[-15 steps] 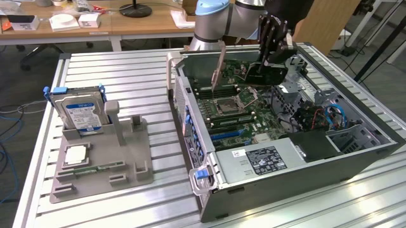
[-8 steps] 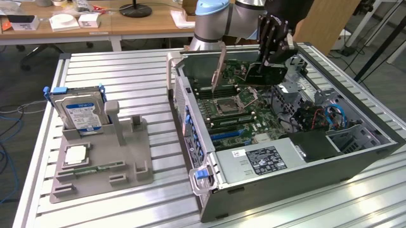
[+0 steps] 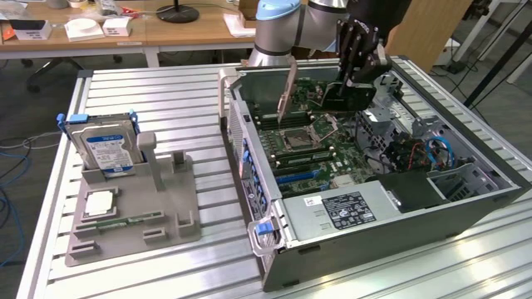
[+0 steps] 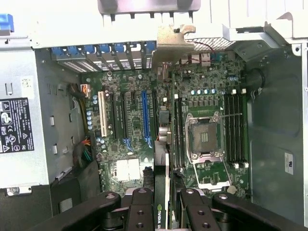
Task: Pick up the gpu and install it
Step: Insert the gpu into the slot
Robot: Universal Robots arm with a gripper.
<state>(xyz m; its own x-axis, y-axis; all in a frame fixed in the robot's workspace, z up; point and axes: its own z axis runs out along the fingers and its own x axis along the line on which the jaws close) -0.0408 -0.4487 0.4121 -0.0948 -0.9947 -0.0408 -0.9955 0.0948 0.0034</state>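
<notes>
gpu [image 3: 288, 93] [image 4: 161, 211] | look: thin green card, silver end bracket, black NVIDIA-marked edge | state: I hold it clamped, not seated | pose: upright on its long edge, bracket rising past the case rim | place: over the motherboard [image 3: 320, 165] [image 4: 130, 115], beside its expansion slots

On the table [image 3: 166, 99], a holder [image 3: 179, 215] carrying an upright hard drive [image 3: 104, 146] sits at the exterior view's left of the computer case [image 3: 465, 212]; the pincer [image 3: 347, 84] holds the gpu [image 3: 288, 87] above the case's interior.
</notes>
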